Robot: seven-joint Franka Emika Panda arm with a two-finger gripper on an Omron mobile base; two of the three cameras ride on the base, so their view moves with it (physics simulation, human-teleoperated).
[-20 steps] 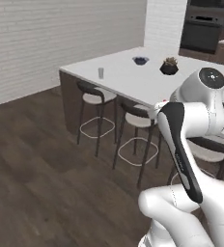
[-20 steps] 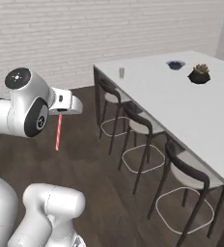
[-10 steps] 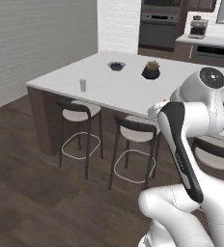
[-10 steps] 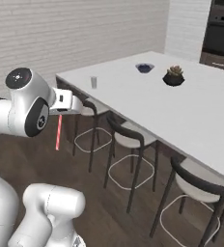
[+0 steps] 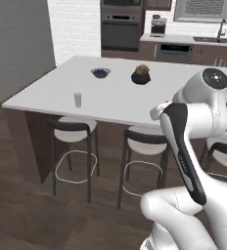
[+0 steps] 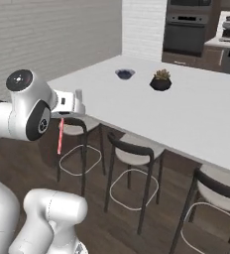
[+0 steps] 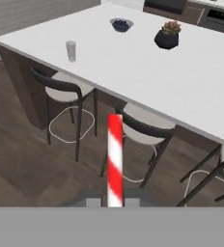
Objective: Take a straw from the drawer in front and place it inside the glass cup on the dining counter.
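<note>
already carrying: straw pinched, cup across the counter

now the gripper (image 7: 115,202) is closed narrow on the straw (image 7: 115,159), which runs straight away from the fingers toward 12 o'clock in the hand view and hangs down in the right base view. the glass cup (image 7: 71,50) stands at about 11 o'clock, near the dining counter (image 7: 147,72) edge, well apart from the straw. judged by look, the straw is light, thin and fairly stiff but crushable and slippery; a grip near one end leaves a long free end to drop into the cup.
</note>
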